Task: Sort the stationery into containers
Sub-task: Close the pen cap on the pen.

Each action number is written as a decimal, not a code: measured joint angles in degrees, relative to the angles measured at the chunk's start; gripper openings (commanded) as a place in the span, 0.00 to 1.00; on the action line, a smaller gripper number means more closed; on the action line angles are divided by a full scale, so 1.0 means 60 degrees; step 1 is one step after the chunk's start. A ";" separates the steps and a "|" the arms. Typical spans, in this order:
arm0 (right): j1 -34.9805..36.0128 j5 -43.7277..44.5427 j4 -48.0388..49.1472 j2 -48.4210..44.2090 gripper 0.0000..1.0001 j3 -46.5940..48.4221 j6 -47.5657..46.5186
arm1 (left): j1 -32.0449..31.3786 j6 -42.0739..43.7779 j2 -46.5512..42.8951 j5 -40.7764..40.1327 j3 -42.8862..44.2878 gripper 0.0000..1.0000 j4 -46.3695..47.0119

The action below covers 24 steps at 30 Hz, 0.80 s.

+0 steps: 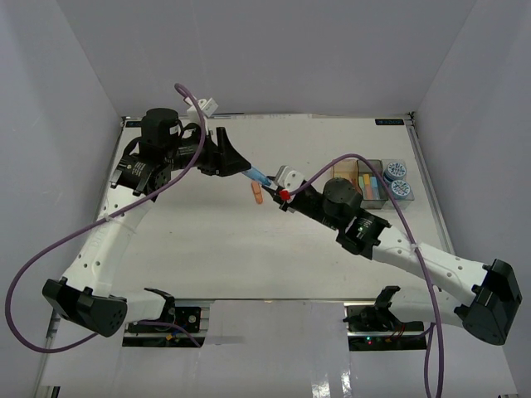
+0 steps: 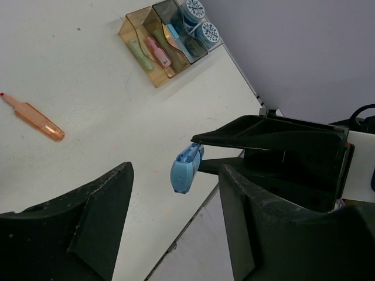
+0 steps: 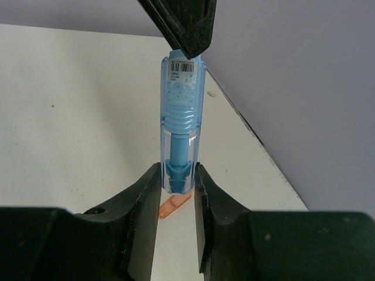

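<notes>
Translucent light-blue plastic catches the eye first: the light blue stick [image 3: 179,126] is held in the air between the two arms, clear of the white table [image 1: 207,249]. The right wrist camera shows it best. The right gripper [image 3: 177,175] has its two matte black fingers pressed onto the stick's lower end from both sides. Through the clear shell a ribbed blue core shows, with a barcode label [image 3: 182,66] near the far end. One black finger of the other arm overlaps that far tip, and whether it touches I cannot tell from there.

The left wrist camera settles it. The left gripper [image 2: 176,175] is spread wide, its scuffed black fingers well apart, with the stick's rounded end between them and a gap on either side, so it grips nothing.

From above, the two grippers meet nose to nose near the table's middle. An orange stick [image 2: 36,120], tapered with a red tip, lies flat on the table just beside that spot.

Near the right edge the amber bin [image 2: 133,24], the smoky grey bin [image 2: 166,13] and the clear bin [image 1: 406,170] sit in a row, all thin and see-through. A pale green stick [image 2: 139,55] and a pink stick [image 2: 159,52] lie at the amber end, and two round patterned tubs [image 2: 207,33] sit in the clear one.
</notes>
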 measured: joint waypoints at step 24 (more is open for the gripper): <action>0.0000 -0.0302 0.0146 0.0306 0.08 0.0455 -0.0120 | -0.0007 0.0794 -0.0149 0.0943 -0.0346 0.18 0.0463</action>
